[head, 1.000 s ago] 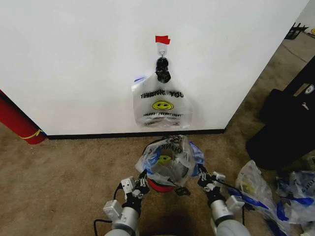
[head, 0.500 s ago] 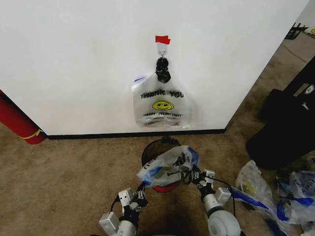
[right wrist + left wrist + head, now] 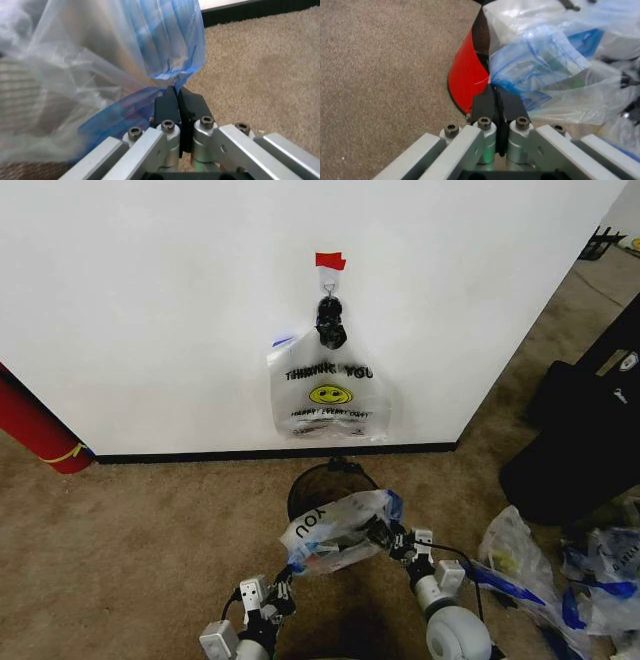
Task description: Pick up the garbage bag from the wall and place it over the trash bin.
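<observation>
Both end effectors, left (image 3: 496, 98) and right (image 3: 175, 96), clenched on garbage bag (image 3: 335, 532) edges.

Between my pincers: the garbage bag (image 3: 335, 532), held by my left pincer (image 3: 283, 585) and right pincer (image 3: 397, 542).
Beyond them: the trash bin (image 3: 312, 483).
Farther ahead: the wall (image 3: 180, 310).
</observation>
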You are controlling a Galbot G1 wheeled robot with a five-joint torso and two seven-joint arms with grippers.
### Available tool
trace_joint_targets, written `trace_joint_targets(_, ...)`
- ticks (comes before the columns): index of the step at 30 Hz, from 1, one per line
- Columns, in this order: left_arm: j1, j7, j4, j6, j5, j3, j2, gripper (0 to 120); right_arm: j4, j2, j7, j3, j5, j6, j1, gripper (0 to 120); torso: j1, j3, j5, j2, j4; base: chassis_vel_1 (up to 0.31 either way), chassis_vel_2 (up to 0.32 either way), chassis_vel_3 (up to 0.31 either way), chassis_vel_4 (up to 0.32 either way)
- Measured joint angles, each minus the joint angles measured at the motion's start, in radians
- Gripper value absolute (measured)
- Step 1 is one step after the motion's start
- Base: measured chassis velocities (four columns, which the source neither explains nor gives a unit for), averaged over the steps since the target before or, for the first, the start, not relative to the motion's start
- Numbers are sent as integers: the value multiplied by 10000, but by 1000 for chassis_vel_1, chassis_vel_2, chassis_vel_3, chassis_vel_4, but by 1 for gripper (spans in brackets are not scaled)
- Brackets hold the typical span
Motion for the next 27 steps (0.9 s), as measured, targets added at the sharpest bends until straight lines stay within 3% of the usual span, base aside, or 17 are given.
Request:
trace_joint_targets(10, -999, 6, 822, 369, 793, 173, 367, 0, -721, -173, 372, -647, -69, -262, 1243, 0, 1, 1, -1, 0, 0, 0, 0, 0, 0)
trace_joint_targets(20, -1162, -63, 1088, 390, 1413, 115, 83, 0, -1007, -176, 600, -865, -532, -60, 1614, 0, 1, 1, 1, 0, 0, 0, 0, 0, 0)
trace_joint_targets(27, -69, 177, 331, 266, 2084, 62, -141, 25, -592, -360, -101, -488, -1138, 866, 586, 2, 0, 0, 2, 0, -1, 0, 0, 0, 0)
